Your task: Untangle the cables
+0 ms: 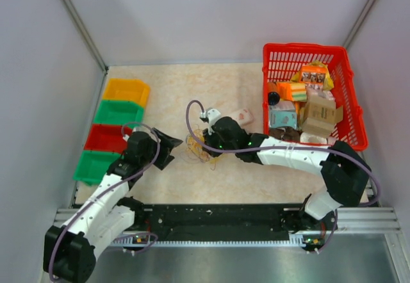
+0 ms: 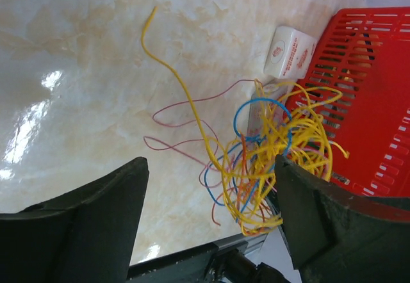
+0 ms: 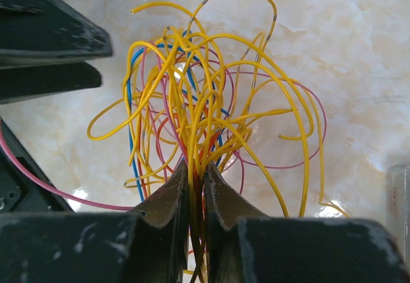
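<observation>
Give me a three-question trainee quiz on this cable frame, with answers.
1. True or false: the right gripper is clamped on the cable tangle.
2. The left gripper is: A open, B shut on a cable, C out of view.
3. Fill in: most strands in the tangle are coloured ____.
Key: 1 true; 2 A; 3 yellow.

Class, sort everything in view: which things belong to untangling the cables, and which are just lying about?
Job: tangled bundle of yellow, blue and pink wires; right gripper, clamped on it; left gripper, open.
Lying about: red plastic basket; small white box; four coloured plastic bins.
</observation>
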`<state>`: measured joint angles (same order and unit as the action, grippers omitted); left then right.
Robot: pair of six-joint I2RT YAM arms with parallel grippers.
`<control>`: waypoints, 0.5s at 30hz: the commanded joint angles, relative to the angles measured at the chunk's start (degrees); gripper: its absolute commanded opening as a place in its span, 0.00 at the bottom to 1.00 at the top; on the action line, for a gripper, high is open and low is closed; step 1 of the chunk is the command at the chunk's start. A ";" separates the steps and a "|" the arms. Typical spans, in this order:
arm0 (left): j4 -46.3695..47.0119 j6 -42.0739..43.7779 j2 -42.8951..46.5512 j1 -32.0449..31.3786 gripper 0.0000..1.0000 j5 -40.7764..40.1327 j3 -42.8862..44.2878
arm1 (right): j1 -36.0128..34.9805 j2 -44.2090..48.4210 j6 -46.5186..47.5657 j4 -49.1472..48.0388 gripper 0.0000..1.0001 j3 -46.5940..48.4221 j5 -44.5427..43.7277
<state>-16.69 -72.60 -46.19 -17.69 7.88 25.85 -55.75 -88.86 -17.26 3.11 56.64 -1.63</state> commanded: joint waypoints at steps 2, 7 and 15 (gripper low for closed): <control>10.79 0.87 -3.98 0.38 0.76 3.72 -0.62 | -0.33 5.10 -1.11 -4.08 0.00 -0.13 3.21; 13.69 0.01 -9.52 0.29 0.62 8.72 -1.67 | -0.33 6.42 -1.29 -4.26 0.00 -0.39 3.38; 20.55 -0.70 -13.39 0.29 0.51 9.70 -1.76 | -0.33 7.03 -1.73 -4.78 0.00 -1.09 4.09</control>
<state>-2.79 -73.34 -59.24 -17.65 16.36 23.46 -55.77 -84.38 -18.31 1.30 55.86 1.65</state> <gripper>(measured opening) 0.521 0.084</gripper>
